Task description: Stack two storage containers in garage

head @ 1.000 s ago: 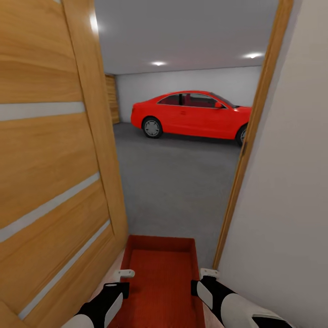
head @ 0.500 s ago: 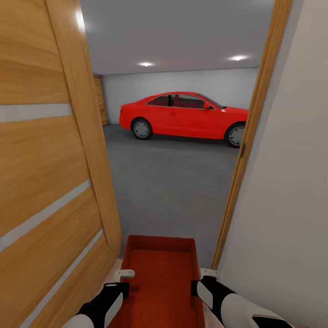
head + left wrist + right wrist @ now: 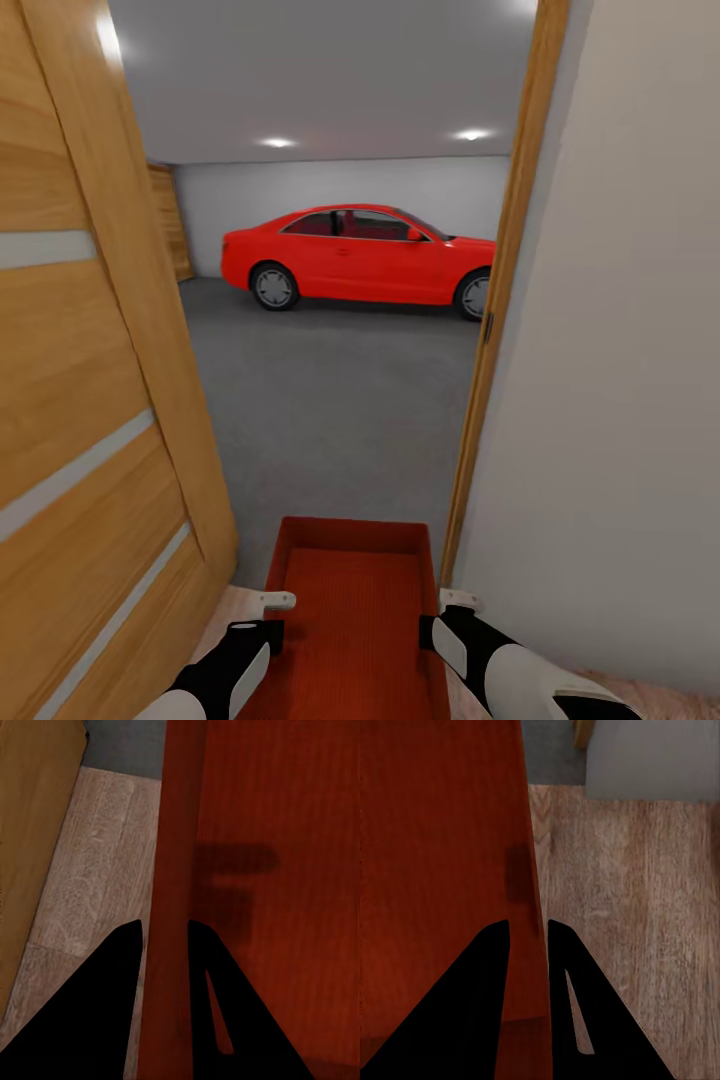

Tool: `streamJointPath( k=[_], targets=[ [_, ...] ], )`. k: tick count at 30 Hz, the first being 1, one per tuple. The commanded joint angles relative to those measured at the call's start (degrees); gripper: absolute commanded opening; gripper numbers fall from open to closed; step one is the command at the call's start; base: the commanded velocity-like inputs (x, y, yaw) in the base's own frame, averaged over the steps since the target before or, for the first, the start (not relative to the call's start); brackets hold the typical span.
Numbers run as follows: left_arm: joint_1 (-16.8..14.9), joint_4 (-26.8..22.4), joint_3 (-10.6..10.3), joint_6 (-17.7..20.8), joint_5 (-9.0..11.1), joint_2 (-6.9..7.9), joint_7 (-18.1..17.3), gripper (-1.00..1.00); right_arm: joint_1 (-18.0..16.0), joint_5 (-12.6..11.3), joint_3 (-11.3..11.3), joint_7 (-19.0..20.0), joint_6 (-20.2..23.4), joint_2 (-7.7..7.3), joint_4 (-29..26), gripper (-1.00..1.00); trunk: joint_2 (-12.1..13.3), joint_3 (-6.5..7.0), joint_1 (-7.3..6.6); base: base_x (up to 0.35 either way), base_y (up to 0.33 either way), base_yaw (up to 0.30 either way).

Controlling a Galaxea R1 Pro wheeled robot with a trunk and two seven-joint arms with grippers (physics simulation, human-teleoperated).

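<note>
Head view: I am looking through a doorway into the garage. It has white walls and a grey ceiling with round lights. Its floor is dark grey and rough. On my left stands a big wooden door, swung open. On my right is a plain white wall with a wooden door frame along its edge. Far away, by the back wall, sits a red car, side-on to me.

Near me, low down and in the middle, is one storage container. It is red-orange, long and shallow like a tray. I hold it by its two long sides, with its far end just past the doorway. Under it, near me, are light wood planks.

My left tool is closed on the left wall of the tray. In the left wrist view, the left tool has one dark finger on each side of that wall. My right tool is closed on the right wall. In the right wrist view, the right tool pinches that wall the same way, with the wood planks just beside it.
</note>
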Motion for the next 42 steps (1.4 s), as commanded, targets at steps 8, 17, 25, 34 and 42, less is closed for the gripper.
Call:
streamJointPath(
  k=[8,17,25,34,42],
  targets=[
    [0.01,0.04,-0.84,2.52,2.54,0.03,0.42,-1.0,-0.05,-0.32,0.38,1.65,0.1,0.08,-0.34,-1.0,-0.03,-0.04,-0.01,0.0,0.229,-0.013],
    [0.01,0.04,-0.87,2.56,2.54,0.03,0.42,-1.0,-0.05,-0.32,0.38,1.69,0.1,0.09,-0.32,-1.0,-0.03,-0.04,-0.01,0.092,0.104,-0.008],
    [0.01,0.04,-0.87,2.51,2.54,0.03,0.42,-1.0,-0.05,-0.39,0.32,1.71,0.1,0.09,-0.32,-1.0,-0.03,0.25,-0.01,0.076,0.056,-0.233],
    [0.01,0.04,-0.87,2.56,2.54,0.03,0.42,-1.0,-0.05,-0.38,0.34,1.71,0.1,0.09,-0.34,-1.0,-0.03,0.53,-0.01,0.001,0.064,-0.192],
    [0.01,0.04,-0.87,2.55,2.54,0.03,0.42,-1.0,-0.05,-0.37,0.37,1.71,0.1,0.09,-0.34,-1.0,-0.03,0.54,-0.01,0.0,0.269,-0.008]
  ],
)
